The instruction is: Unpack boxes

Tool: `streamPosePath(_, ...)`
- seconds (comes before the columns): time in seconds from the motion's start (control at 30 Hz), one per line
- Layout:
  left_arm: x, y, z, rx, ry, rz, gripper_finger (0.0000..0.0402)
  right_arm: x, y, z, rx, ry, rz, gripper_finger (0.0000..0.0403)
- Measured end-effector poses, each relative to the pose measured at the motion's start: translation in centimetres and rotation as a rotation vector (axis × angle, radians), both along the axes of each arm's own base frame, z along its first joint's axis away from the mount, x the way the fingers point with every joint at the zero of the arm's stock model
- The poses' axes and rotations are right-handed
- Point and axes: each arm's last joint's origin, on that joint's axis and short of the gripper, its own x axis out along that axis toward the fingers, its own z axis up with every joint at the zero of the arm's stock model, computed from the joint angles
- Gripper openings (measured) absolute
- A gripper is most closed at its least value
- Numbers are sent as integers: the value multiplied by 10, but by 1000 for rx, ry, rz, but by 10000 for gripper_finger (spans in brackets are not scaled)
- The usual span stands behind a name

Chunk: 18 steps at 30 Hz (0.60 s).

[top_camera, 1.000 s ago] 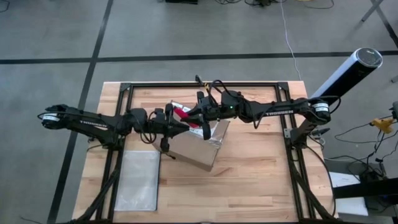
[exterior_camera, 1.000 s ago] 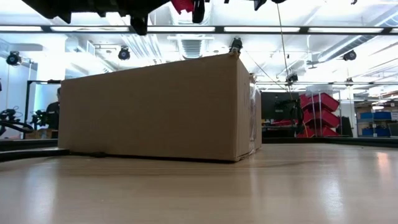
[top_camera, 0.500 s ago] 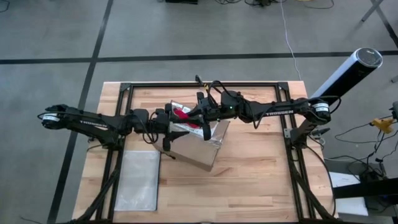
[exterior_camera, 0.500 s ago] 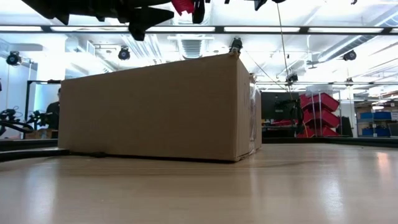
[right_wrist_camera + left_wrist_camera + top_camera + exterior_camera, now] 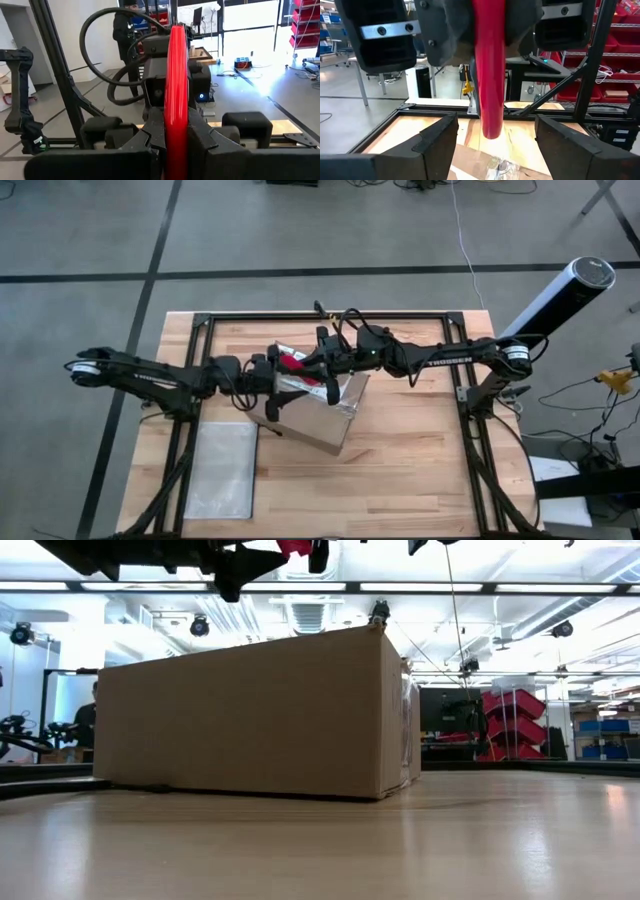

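The brown cardboard box (image 5: 318,418) rests on the wooden table at its middle and fills the low view (image 5: 250,715). Above its far left part, the two arms meet head-on. My right gripper (image 5: 314,368) is shut on a red utility knife (image 5: 292,362). My left gripper (image 5: 279,382) faces it with its fingers open. In the left wrist view the knife's free end (image 5: 492,127) hangs between and above the spread left fingers (image 5: 437,142), touching neither. My right gripper pinches the red knife's flat sides (image 5: 176,135) between its two fingers, at the end nearest the wrist. The fingers lie level, coming from the table's right side and running along the knife. The knife sticks out toward the left arm, clear above the box.
A flat translucent pouch (image 5: 222,470) lies near the table's front left corner. A black frame (image 5: 330,317) rims the wooden table. Bare wood shows to the right of the box and in front of it. A person (image 5: 125,25) stands in the room beyond.
My left gripper has opened wide; its fingers, close together a second ago, now stand spread on either side of the knife's free end. The knife stays in my right gripper, and the box has not moved.
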Motion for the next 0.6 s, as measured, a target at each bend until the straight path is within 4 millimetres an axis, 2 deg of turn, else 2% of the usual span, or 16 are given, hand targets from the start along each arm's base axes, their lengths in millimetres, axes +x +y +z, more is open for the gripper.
streamPosePath(0.43, 18, 0, -2, 3, -56, 0, 208, 0, 1, 2, 6, -14, 2, 23)
streamPosePath(0.6, 25, -1, 3, 2, -63, 0, 177, 0, 1, 0, 8, -7, 3, 23)
